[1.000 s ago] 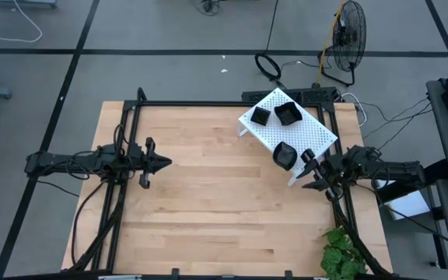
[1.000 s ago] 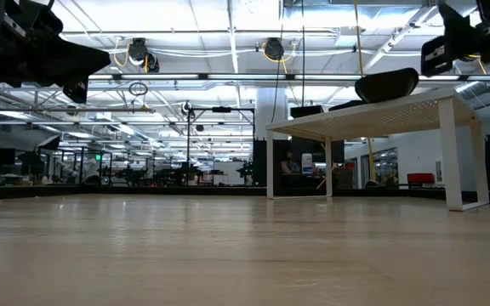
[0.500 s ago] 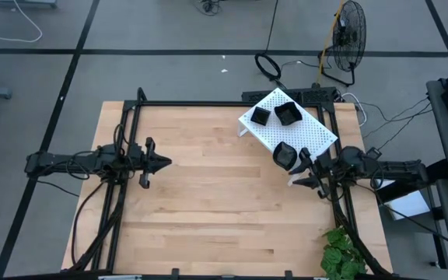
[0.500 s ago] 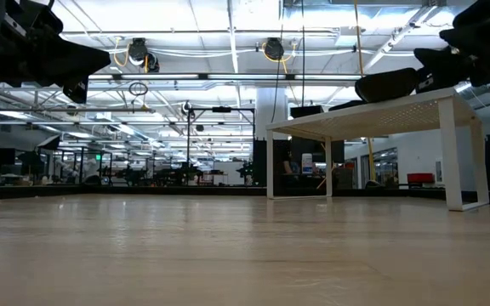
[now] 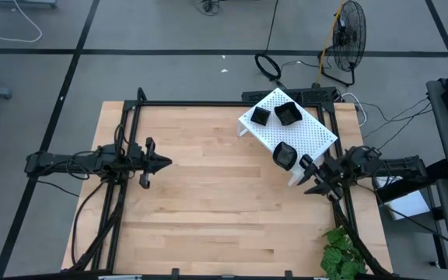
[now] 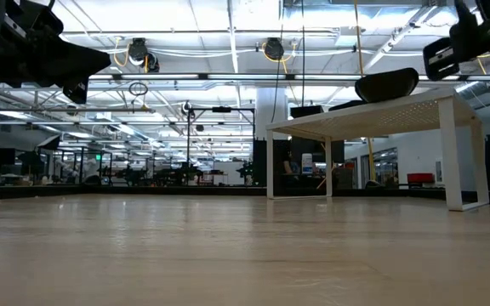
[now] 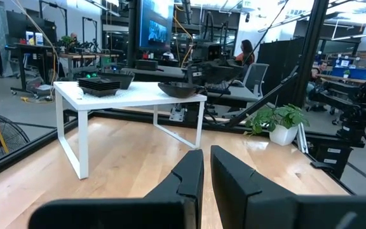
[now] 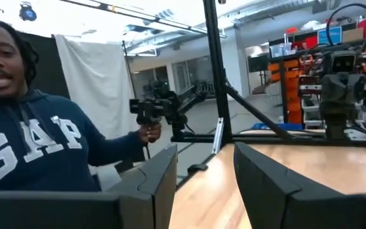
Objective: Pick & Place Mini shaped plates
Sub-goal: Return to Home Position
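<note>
Three mini shaped plates, glossy black, lie on a white perforated rack (image 5: 306, 134) that stands on its legs at the table's far right. Two of them (image 5: 260, 116) (image 5: 288, 113) are at the rack's far end. The third (image 5: 284, 155) (image 6: 387, 85) sits at its near end. My right gripper (image 5: 308, 175) (image 8: 205, 172) hangs open just right of that near plate, higher than the rack top and touching nothing. My left gripper (image 5: 162, 162) (image 7: 206, 168) waits shut at the table's left, pointing level toward the rack (image 7: 126, 95).
A black frame (image 5: 208, 104) runs along the table's edges. A green plant (image 5: 341, 253) stands at the near right corner. A person in a dark blue hooded top (image 8: 37, 146) is beyond the table in the right wrist view. Bare wood (image 5: 216, 202) spreads between the arms.
My right gripper went toward the near plate on the rack, then drew back toward the table's right edge, rolling a little. It stays open. The plate has not moved.
</note>
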Motion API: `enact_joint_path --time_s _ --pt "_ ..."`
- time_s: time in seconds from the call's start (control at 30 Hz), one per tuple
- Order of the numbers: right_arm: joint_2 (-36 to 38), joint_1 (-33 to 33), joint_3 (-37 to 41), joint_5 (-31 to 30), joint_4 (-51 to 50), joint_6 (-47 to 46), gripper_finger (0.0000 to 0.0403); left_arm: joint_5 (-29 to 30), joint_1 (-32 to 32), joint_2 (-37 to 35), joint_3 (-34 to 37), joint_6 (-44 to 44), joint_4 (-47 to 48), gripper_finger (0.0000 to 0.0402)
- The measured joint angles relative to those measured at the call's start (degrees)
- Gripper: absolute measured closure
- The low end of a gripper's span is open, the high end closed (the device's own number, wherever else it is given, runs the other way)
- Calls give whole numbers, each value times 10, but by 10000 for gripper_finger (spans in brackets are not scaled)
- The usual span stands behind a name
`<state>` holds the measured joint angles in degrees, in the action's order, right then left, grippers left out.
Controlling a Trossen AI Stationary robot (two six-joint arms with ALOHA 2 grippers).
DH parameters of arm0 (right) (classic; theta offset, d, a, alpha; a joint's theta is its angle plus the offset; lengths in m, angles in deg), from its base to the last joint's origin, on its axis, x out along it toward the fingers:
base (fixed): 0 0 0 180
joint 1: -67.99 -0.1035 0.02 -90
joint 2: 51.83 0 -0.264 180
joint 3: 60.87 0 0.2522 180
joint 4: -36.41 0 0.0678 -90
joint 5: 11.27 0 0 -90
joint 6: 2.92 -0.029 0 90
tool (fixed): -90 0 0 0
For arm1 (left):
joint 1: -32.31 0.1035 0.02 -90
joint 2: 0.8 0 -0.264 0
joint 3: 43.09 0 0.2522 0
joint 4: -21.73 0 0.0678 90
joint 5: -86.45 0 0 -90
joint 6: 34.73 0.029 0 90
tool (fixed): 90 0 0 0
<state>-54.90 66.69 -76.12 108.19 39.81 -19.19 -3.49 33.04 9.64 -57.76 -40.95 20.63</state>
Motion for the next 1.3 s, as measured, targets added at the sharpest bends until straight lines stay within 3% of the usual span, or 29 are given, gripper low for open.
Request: enact_joint_path --time_s 0.23,0.4,0.57,0.77,1.3 --pt "-24 -146 0 -136 10 17 261 0 0 0 0 0 0 371" --pt "-77 -279 0 -233 55 87 258 0 0 0 0 0 1 371" --pt "-98 -363 0 -267 77 130 258 0 0 0 0 -3 1 371" --pt "-87 -396 0 -268 63 146 256 0 0 0 0 -3 1 371" --pt "-61 -397 0 -264 18 140 256 0 -1 0 0 -3 1 371"
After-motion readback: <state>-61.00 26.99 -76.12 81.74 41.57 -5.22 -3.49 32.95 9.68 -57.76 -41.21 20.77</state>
